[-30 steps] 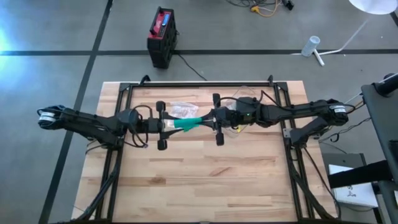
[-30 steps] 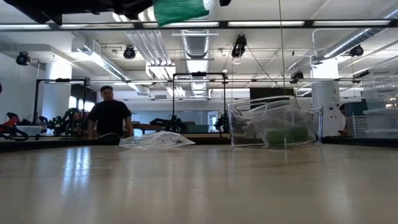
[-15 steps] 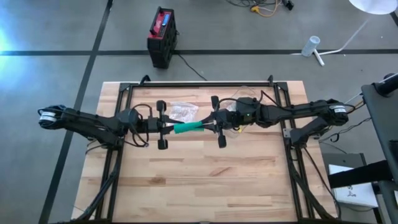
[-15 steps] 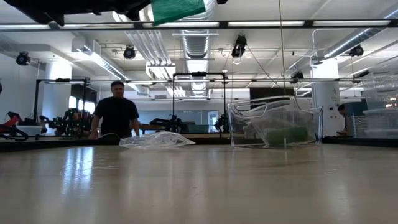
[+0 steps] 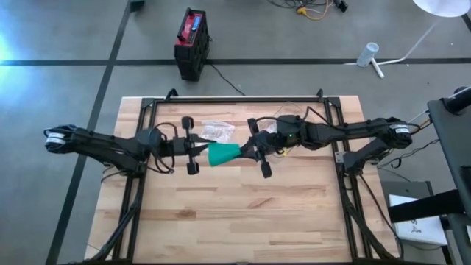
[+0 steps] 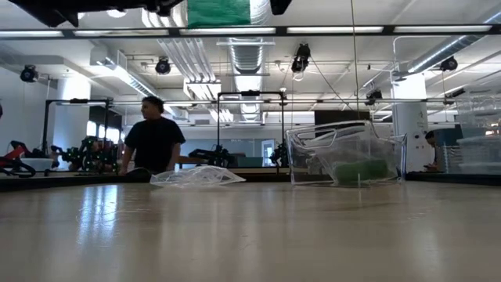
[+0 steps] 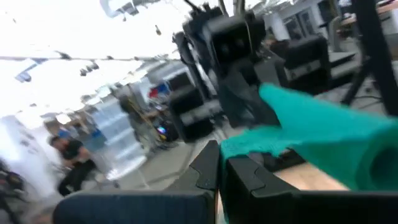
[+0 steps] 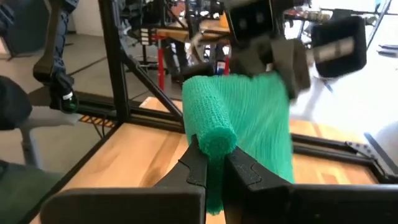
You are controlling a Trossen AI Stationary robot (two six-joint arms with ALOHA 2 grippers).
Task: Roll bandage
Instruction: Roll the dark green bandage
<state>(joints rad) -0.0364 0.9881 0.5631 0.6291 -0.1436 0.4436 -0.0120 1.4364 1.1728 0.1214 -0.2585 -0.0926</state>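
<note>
My right fingers [image 8: 208,165] are pinched shut on the rolled end of the green bandage [image 8: 239,118]. The roll is soft and squashy, so I should hold it snug but not crush it. It weighs almost nothing.

Past the roll, a loose flat strip stretches across to my left fingers [image 7: 219,169]. They are shut tight on the thin far edge of the strip. That edge is floppy and stretchy, and I think it can slip out if I pull hard.

The bandage hangs in the air between my two hands, above the middle of the tabletop [image 5: 243,213].

Farther back lie a crinkly clear wrapper [image 5: 217,130] and a clear plastic box [image 6: 344,155]. A person [image 6: 154,139] stands far off in the room.
</note>
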